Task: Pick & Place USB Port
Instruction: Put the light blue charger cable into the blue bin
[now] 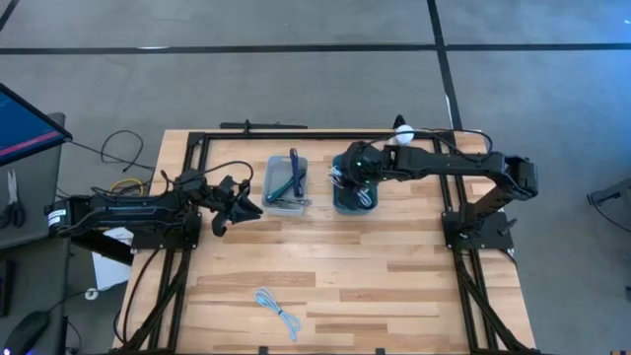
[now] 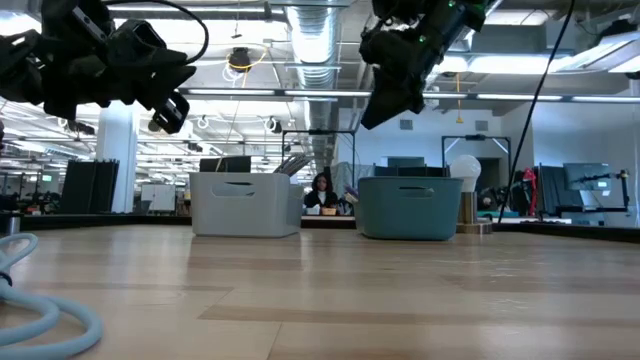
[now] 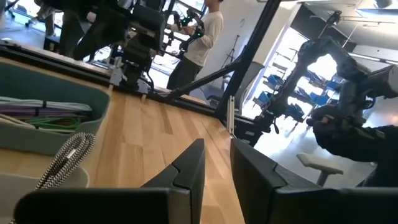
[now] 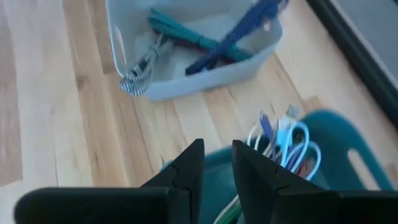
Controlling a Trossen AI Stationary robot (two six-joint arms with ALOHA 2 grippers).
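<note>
Wooden slats of the worktable (image 1: 394, 286) stretch across a grey-floored workspace, ringed by a black frame that anchors 2 dark robot arms, while an open office with a standing person shows beyond in the left wrist view.

At centre sit 2 bins side by side: a pale grey bin (image 1: 286, 183) holding a blue cable (image 1: 296, 174) and several other cables, one of which, a black-and-white braided cable (image 4: 138, 74), hangs over its rim, and a teal bin (image 1: 351, 194) packed with coiled cables, apparently the sorting stock. The right gripper (image 1: 363, 166) hangs directly above the teal bin, positioned as if to reach into the tangle of white and light-blue USB cables (image 4: 283, 140) beneath it. Its fingers stand close together with only a narrow slot between them, and nothing appears to be pinched there, though the wrist view is soft at that spot.

The left gripper (image 1: 229, 204) waits just beside the grey bin, raised off the wood, its fingers likewise nearly together and empty, leaving the centre free for its partner.

Alone near the front edge, well apart from both bins, lies a light-blue cable (image 1: 276, 311), untouched.
</note>
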